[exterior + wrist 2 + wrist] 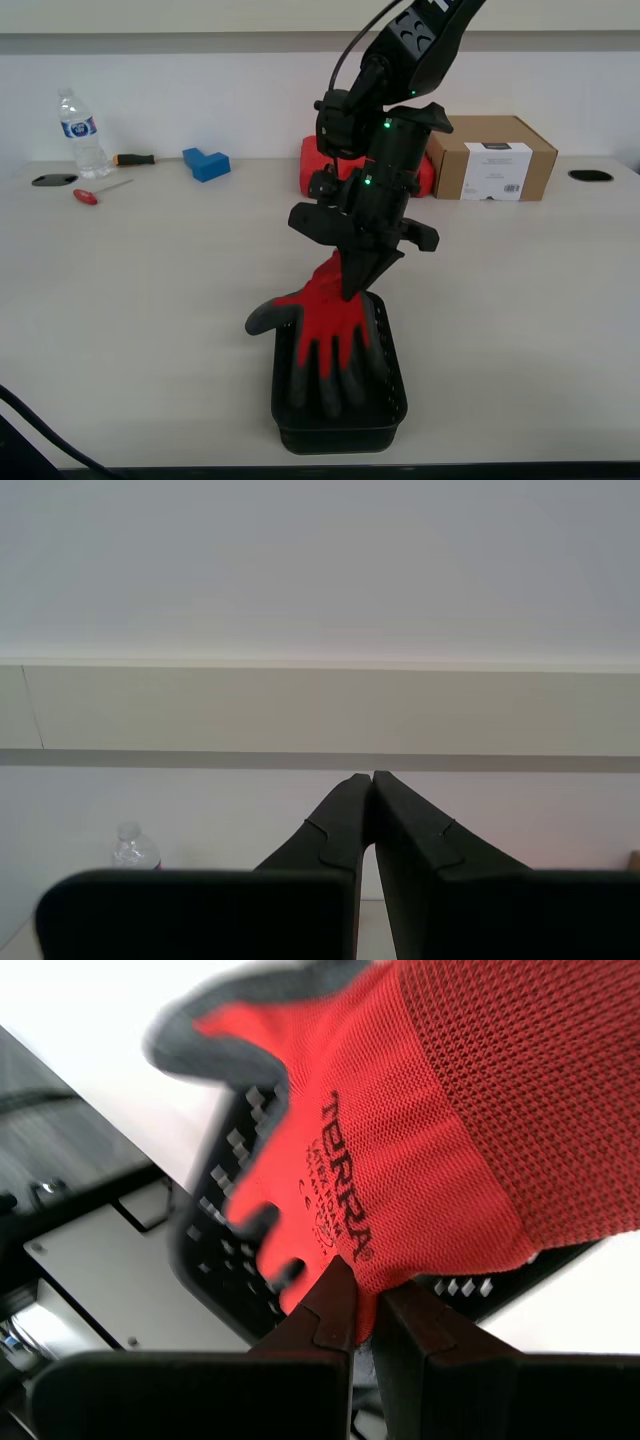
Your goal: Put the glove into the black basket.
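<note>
- Pinched between the jaws of my first gripper (352, 283) is the side edge of the glove (330, 325); the first wrist view shows red knit squeezed right at the fingertips (340, 1300).
- Held by the side edge, the glove hangs fingers-down, which I judge lets its length feed into the basket (392, 410) first.
- Lower centre of the exterior view: the glove's dark fingers are already inside the basket, while the thumb hangs over the rim toward the frame's left.
- Red knit back faces the camera, with grey coating on fingertips and thumb; dark print reading "TERRA" (345, 1175) runs along the back.
- Black perforated basket wall shows behind the glove in the first wrist view.
- My second gripper (367, 780) has its jaws pressed together on nothing, pointed at the wall above the table, clear of the work.
- Upper left of the exterior view holds a bottle (78, 130) and blue block (206, 163); a cardboard box (493, 158) sits upper right, all well apart from the basket.
</note>
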